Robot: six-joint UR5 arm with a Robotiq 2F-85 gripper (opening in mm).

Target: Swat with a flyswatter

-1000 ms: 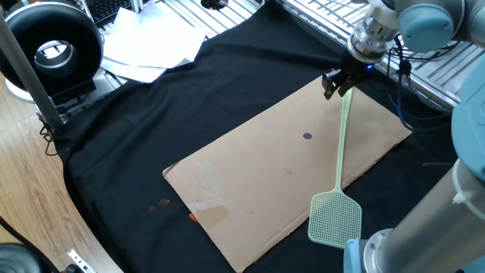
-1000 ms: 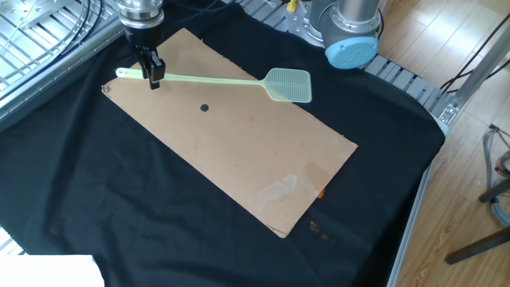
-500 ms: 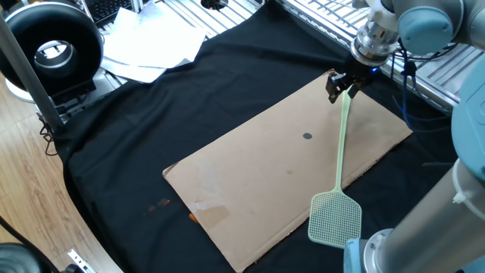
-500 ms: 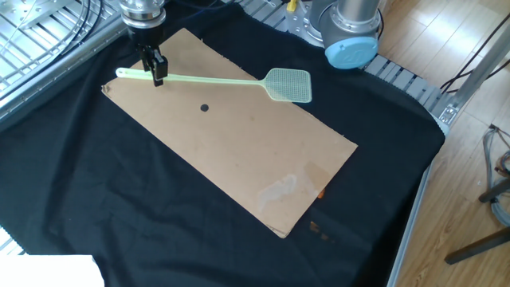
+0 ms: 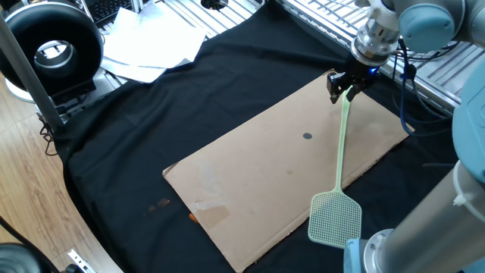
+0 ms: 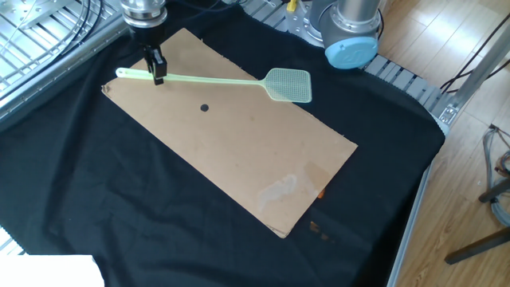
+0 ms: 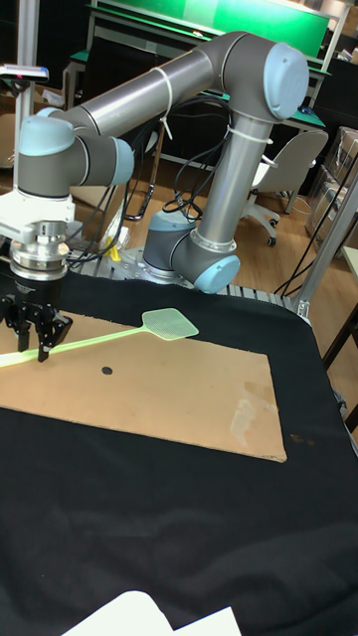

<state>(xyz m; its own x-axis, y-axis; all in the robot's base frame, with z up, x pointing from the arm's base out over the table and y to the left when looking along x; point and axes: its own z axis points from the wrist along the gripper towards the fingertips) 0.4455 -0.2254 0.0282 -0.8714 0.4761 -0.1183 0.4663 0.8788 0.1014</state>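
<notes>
One pincer [image 5: 345, 85] clamping one flyswatter [image 5: 338, 178] handle; one cardboard sheet [image 5: 250, 182].

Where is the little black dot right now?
In the other fixed view, the black dot sits on the cardboard sheet, toward its far left end, just below the flyswatter handle.

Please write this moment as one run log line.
hand: shut on flyswatter handle end | swatter head: lying over cardboard edge | dark spot: not yet swatted

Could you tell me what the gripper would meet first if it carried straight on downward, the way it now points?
Probably the cardboard sheet right under the gripper, which holds the flyswatter by its handle.
</notes>
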